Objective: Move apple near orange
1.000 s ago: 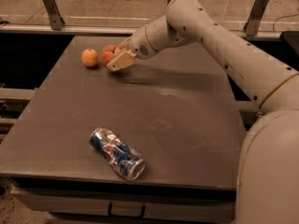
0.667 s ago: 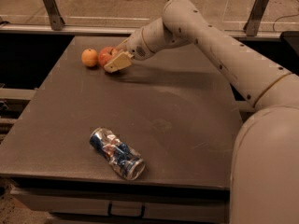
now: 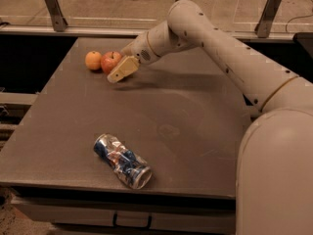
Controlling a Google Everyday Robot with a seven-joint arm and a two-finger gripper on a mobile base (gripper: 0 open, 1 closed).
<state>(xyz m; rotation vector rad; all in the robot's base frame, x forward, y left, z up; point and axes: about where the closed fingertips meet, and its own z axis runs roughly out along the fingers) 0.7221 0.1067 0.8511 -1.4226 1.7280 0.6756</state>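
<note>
Grey table (image 3: 195, 131) viewed from its near edge, with task objects grouped at the far left corner. Apple (image 3: 110, 60): round, red with yellowish patches, resting on the tabletop just right of the orange (image 3: 93, 60), the two side by side and seemingly in contact. Orange: smaller, plain, smooth, standing nearest the left rim of the table. Gripper (image 3: 121, 70): pale beige, tilted down to the left, low over the tabletop at the right-hand, near side of the apple, against or just beside its skin. State of the jaws: fully open, not clamped on the apple but merely beside it. Arm (image 3: 220, 48): cream-coloured, reaching in from the right, bent at a rounded elbow near the far edge of the table and sloping down to the wrist above the gripper. Robot body (image 3: 276, 180): large pale housing filling the lower right corner. Crushed can (image 3: 122, 161): blue, white and red, lying on its side near the front edge, open end turned toward the lower right, well apart from both fruits. Shadow of the arm spread on the tabletop to the right of the gripper
</note>
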